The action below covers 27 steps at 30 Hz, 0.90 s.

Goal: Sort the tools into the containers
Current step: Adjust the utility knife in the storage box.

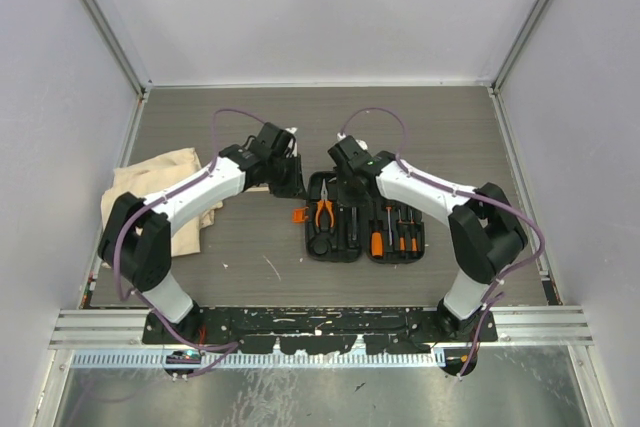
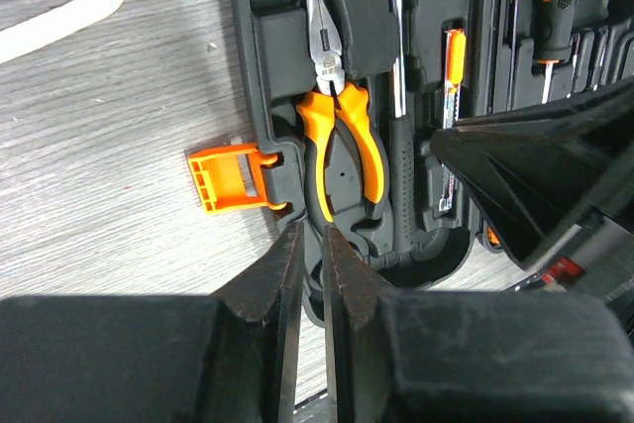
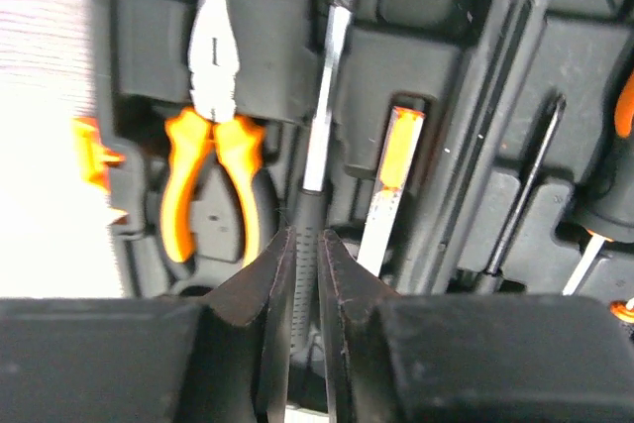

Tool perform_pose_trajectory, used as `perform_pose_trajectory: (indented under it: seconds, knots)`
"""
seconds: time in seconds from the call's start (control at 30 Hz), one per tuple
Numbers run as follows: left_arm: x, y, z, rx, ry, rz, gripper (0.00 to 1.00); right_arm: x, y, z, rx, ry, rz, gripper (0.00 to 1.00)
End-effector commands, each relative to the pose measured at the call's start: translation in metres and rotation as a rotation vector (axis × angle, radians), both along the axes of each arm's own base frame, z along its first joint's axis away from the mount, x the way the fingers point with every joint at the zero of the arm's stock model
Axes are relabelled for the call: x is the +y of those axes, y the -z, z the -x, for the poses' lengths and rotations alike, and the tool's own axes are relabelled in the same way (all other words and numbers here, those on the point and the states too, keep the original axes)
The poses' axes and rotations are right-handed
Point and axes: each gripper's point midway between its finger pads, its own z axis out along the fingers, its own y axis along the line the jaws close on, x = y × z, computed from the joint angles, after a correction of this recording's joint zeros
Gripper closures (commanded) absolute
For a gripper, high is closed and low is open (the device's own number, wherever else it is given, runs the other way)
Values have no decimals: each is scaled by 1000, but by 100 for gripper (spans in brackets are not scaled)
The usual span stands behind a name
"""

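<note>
seating the hammer [image 3: 315, 146] in the open tool case [image 1: 363, 252]
hovering over the hammer's black grip with the right gripper [image 3: 305, 237], jaws a sliver apart and clear of it; lined up along the handle, likely to press it straight into its moulded slot beside the pliers [image 2: 332, 96], already bedded in theirs with nose pointing away from the arms. parking the left gripper [image 2: 312, 235] well above the case's left rim near the orange latch [image 2: 228, 178], jaws almost together and clasping nothing, probably to keep from crowding the other arm. finding the screwdrivers [image 1: 395, 232] slotted in the right half. leaving the cloth bag [image 1: 165, 182] off to the left on the table, apart from the case
</note>
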Motion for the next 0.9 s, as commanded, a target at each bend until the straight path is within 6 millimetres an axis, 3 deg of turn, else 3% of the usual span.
perform_pose_trajectory:
  seconds: [0.0,0.1,0.23,0.4,0.6,0.87]
  knots:
    - [7,-39,-12,-106,-11,17,85,23,-75,-21,-163,-12,-148,78]
    - [11,-40,-13,-114,-19,12,83,15,-93,-23,-222,13,-167,76]
    - [14,-38,-12,-112,-23,7,83,-7,-94,-23,-228,59,-164,75]
    - [12,-35,-11,-100,-21,15,84,-22,-72,-18,-174,70,-106,77]
    - [8,-32,-9,-83,-19,35,85,-19,-38,-13,-74,57,-61,81]
    - [7,-27,-8,-69,-14,34,85,-14,-10,-10,-11,46,-15,81]
